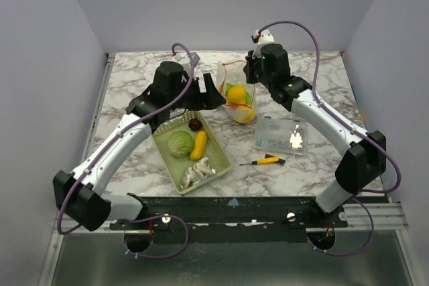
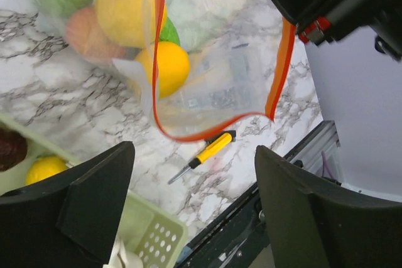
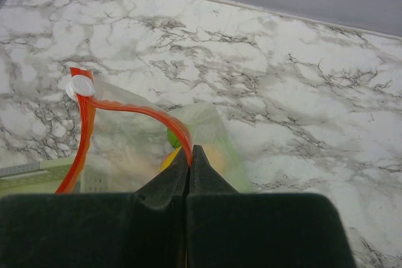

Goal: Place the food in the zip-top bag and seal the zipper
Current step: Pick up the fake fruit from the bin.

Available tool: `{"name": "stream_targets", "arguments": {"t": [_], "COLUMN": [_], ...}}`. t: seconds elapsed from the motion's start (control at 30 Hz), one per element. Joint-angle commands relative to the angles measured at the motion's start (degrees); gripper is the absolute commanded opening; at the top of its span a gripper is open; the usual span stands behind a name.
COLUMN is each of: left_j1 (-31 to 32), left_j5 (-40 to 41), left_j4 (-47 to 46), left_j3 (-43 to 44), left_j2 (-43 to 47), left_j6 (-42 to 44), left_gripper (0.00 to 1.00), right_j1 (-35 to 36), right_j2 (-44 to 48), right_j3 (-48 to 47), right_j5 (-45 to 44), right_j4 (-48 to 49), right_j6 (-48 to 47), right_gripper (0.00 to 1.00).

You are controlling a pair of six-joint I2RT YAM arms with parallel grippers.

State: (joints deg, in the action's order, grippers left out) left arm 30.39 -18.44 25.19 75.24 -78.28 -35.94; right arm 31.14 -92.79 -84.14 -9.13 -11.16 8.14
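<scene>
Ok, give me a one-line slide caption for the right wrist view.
Right end effector shut on the zipper of the zip-top bag, food inside, marble table beyond.

The white, grey-veined marble tabletop [image 1: 322, 78] carries a pale green mesh basket [image 1: 173, 165] left of centre, reaching toward the near edge. A clear rigid box [image 1: 278, 135] lies right of centre, with a yellow-and-black screwdriver [image 1: 263, 161] just nearer. The filled zip-top bag [image 1: 241, 113] rests its bottom mid-table.
</scene>
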Motion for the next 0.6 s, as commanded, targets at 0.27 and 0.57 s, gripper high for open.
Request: {"name": "stream_targets", "arguments": {"t": [0.27,0.57], "left_j1": [3.94,15.99], "left_j5": [12.89,33.18], "left_j4": [5.01,5.99], "left_j3": [-21.5,-21.72], "left_j2": [19.82,8.31], "left_j6": [0.41,-7.93], "left_gripper": [0.8,0.59], "right_j1": [0.24,0.22], "right_j2": [1.96,3.09], "right_j3": [3.62,5.36], "right_j5": [2.79,2.37], "right_j4": [4.58,4.5], "right_j6": [1.08,0.82], "right_gripper": [0.01,0.01]}}
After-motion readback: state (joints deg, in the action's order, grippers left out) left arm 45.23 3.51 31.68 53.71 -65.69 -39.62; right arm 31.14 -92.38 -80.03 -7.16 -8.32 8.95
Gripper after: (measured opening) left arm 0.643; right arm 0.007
